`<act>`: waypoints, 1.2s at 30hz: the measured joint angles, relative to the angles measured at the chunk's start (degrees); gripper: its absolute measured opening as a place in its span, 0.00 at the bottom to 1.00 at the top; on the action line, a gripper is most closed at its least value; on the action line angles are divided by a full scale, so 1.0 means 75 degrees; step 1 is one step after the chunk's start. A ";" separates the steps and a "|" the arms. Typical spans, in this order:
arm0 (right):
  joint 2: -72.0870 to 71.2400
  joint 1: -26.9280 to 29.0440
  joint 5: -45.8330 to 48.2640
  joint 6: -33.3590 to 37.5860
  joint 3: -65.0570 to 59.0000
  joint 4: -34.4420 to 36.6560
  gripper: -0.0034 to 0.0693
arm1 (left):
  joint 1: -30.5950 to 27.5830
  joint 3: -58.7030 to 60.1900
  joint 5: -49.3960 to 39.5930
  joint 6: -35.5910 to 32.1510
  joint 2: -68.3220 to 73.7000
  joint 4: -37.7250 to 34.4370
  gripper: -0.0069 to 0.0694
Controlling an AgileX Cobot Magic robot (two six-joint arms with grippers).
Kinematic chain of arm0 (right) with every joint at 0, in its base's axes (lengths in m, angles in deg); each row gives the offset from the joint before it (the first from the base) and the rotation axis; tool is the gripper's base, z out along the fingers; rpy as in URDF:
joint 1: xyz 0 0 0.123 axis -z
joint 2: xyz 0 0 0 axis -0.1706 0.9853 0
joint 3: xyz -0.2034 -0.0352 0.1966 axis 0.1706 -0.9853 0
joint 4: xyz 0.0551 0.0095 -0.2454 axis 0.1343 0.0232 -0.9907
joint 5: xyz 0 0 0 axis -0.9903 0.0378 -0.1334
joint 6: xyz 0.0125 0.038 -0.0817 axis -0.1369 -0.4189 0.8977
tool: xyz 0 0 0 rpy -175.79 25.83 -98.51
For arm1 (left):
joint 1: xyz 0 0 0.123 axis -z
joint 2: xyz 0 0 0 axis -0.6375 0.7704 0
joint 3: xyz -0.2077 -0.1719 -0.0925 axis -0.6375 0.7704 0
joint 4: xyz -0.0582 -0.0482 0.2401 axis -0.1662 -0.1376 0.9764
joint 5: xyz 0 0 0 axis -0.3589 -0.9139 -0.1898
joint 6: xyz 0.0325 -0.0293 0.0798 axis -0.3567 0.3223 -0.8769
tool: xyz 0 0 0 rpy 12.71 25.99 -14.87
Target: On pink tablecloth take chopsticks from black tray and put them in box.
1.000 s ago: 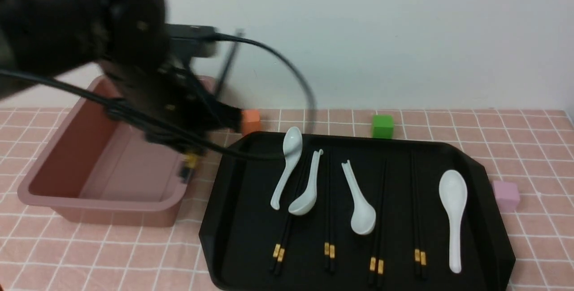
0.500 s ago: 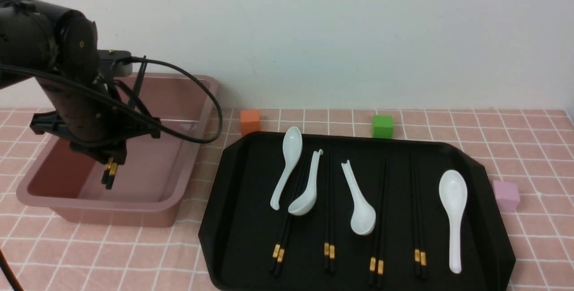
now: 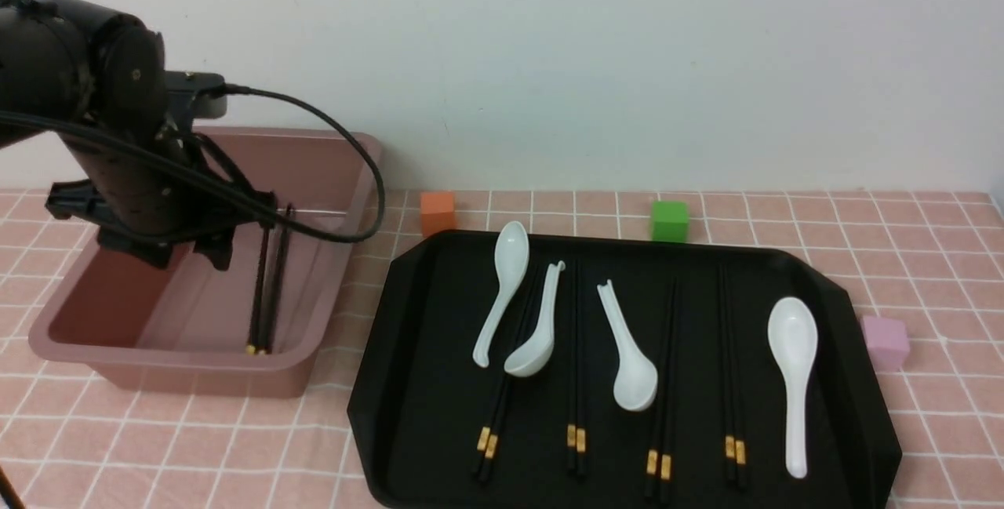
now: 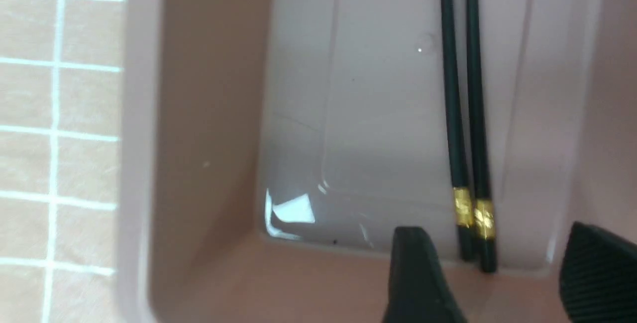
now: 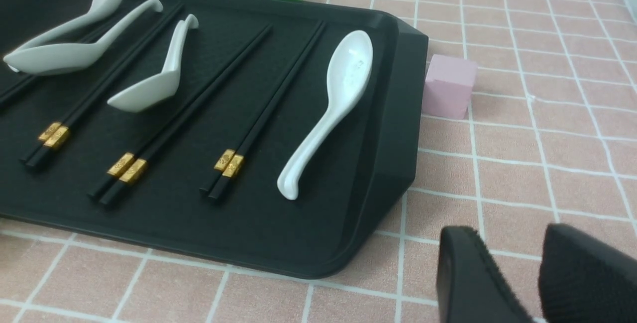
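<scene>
Left gripper [image 4: 497, 253], jaws parted and holding nothing, over pink box [image 3: 223, 289] at left on pink tablecloth [image 3: 204, 430]. One pair of chopsticks [image 4: 475, 114] lying inside box. Right gripper [image 5: 517, 263], jaws apart, nothing between them, near right side of black tray [image 3: 439, 415]. Four pairs of black sticks [image 3: 576, 376] in tray, with four white spoons [image 3: 635, 379]. Green cube [image 3: 669, 222] just beyond tray's far edge.
</scene>
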 joint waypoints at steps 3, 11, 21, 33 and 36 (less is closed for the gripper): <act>0.0000 0.0000 0.0000 0.0000 0.0000 0.0000 0.38 | 0.0000 0.0058 -0.0085 0.0000 -0.0858 -0.0249 0.59; 0.0000 0.0000 0.0000 0.0000 0.0000 0.0000 0.38 | 0.0000 0.1966 0.1199 0.0006 -0.4448 -0.0887 0.23; 0.0000 0.0000 0.0000 0.0000 0.0000 0.0000 0.38 | 0.0000 0.6313 0.3758 0.0006 -0.9879 -0.1549 0.07; 0.0000 0.0000 0.0000 0.0000 0.0000 0.0000 0.38 | 0.0000 0.8560 0.4581 0.0070 -1.2872 -0.1574 0.07; 0.0000 0.0000 0.0000 0.0000 0.0000 0.0000 0.38 | 0.0000 0.8603 0.4542 0.0070 -1.2872 -0.1574 0.07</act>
